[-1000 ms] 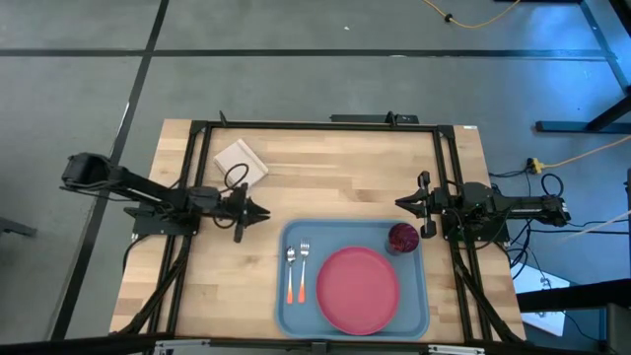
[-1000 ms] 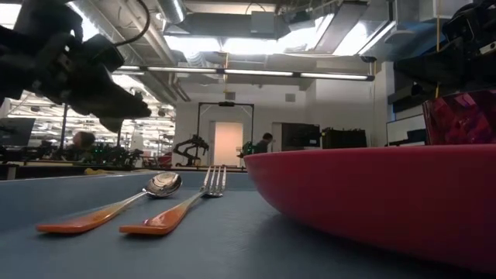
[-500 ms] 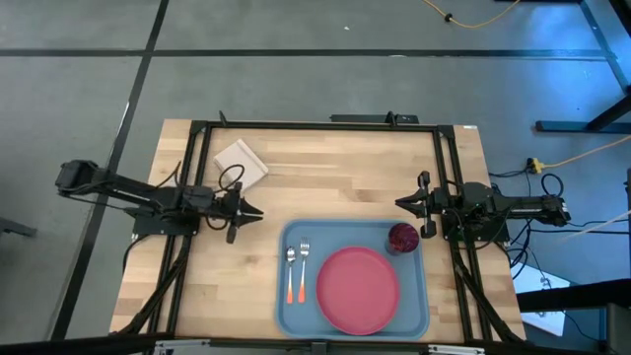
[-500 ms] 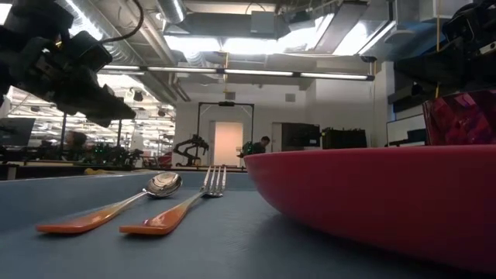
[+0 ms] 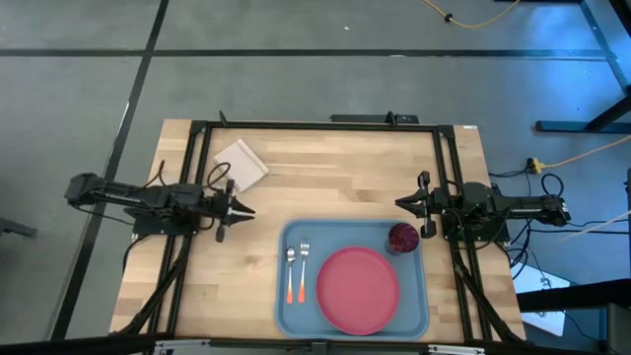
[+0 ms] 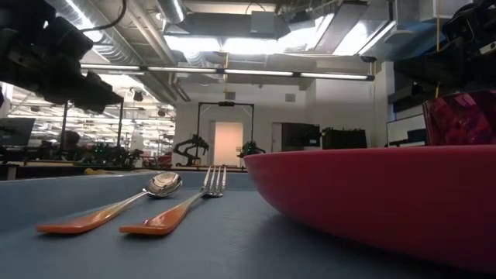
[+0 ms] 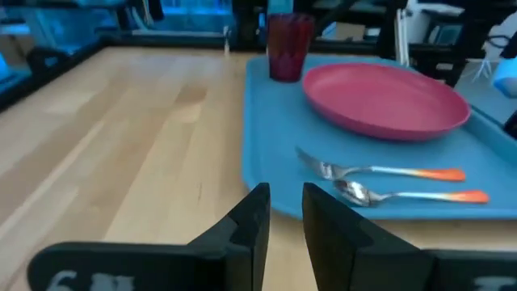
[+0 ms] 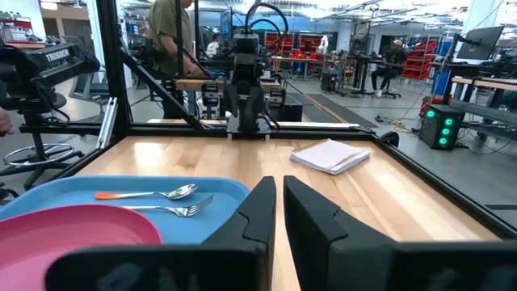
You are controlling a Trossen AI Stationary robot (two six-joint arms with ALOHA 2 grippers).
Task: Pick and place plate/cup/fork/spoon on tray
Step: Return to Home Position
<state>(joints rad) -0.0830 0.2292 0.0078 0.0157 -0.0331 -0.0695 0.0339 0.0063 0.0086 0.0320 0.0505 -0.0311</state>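
The light-blue tray [image 5: 288,316] lies at the table's near middle. On it the pinkish-red plate [image 5: 358,289] lies flat, and the dark red cup [image 5: 401,237] stands upright in the tray's far right corner. The spoon [image 5: 291,273] and the fork [image 5: 304,264] lie side by side on the tray's left part, their orange handles toward the near edge. My left gripper [image 5: 246,209] hovers left of the tray, open with nothing between its fingers [image 7: 284,194]. My right gripper [image 5: 398,204] hangs shut and empty just beyond the cup [image 8: 279,184].
A white square pad [image 5: 242,163] lies at the table's far left. Black frame rails [image 5: 315,126] run along the far and side edges. Bare wood [image 5: 335,173] stretches between the grippers. People stand in the room beyond the table.
My left gripper has drawn back toward the table's left edge, away from the tray, rising a little and rolling slightly about its own axis. Its fingers keep the same gap. The things on the tray have stayed put.
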